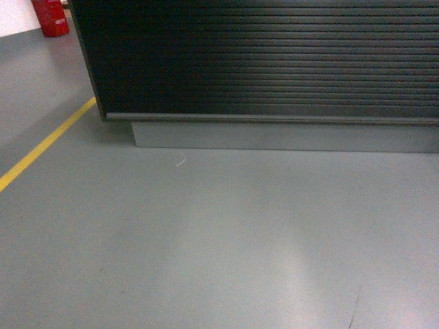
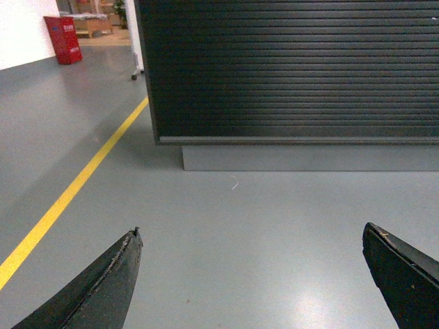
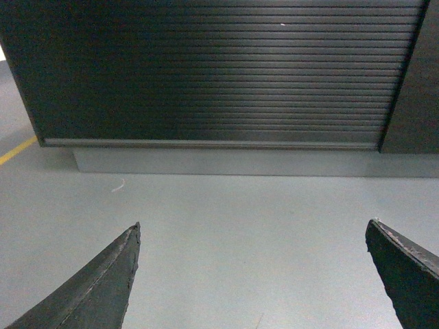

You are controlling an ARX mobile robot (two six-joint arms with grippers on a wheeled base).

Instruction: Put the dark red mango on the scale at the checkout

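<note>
Dark ribbed checkout (image 1: 274,62) front faced low; top unseen. Mango, scale nowhere shown. Left gripper (image 2: 250,274) and right gripper (image 3: 250,274) spread wide, nothing held. Risk judged: base may bump against plinth (image 1: 274,136), fruit never located.

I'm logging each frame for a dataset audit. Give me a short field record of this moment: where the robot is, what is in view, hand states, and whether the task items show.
location: on grey floor, facing the checkout
checkout: dark ribbed front panel on a grey plinth; top not in view
dark red mango: not in view
scale: not in view
left hand: open, empty
right hand: open, empty
floor marks: yellow line at left
background: red object at far left
</note>
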